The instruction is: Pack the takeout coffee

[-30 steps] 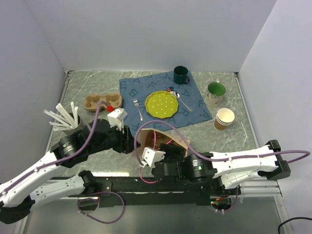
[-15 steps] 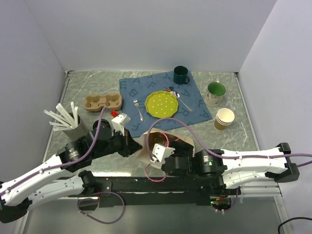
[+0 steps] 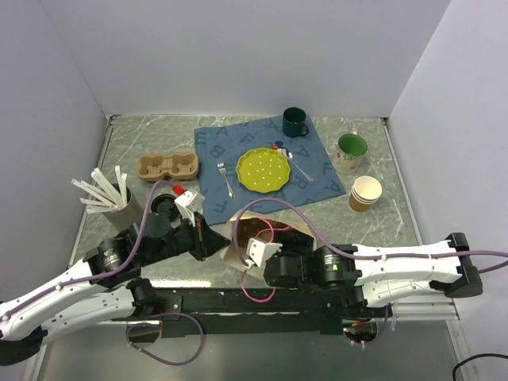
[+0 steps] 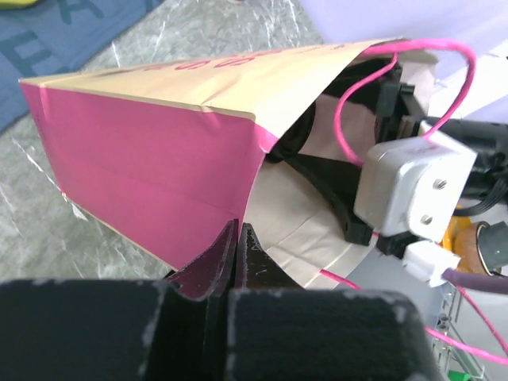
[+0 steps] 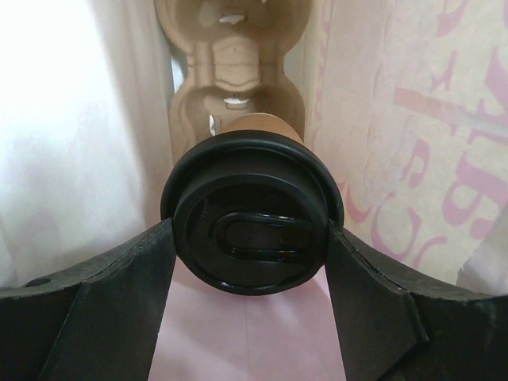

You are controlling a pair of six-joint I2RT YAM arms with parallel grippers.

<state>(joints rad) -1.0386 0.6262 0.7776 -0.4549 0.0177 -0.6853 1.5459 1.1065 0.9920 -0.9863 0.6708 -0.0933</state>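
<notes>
The takeout coffee (image 5: 252, 210) shows its round black lid, with a strip of brown cup above it. My right gripper (image 5: 250, 230) is shut on the lid, one finger against each side. It reaches inside a kraft paper bag (image 3: 274, 221) with pink sides that stands upright at the table's front middle. In the top view the bag hides the cup and the right fingers. My left gripper (image 4: 238, 236) is shut on the bag's (image 4: 159, 151) rim at its left side; in the top view this gripper (image 3: 216, 238) sits against the bag's left edge.
Behind the bag lies a blue cloth (image 3: 317, 181) with a green plate (image 3: 263, 168), fork (image 3: 226, 178) and spoon (image 3: 300, 165). A dark mug (image 3: 294, 121), a green-lined mug (image 3: 350, 151) and stacked tan cups (image 3: 365, 193) stand right. A cardboard carrier (image 3: 167, 167) and a stick holder (image 3: 111, 194) stand left.
My left gripper has come to the bag's rim and shut on it. The right arm has shifted a little right, still inside the bag.
</notes>
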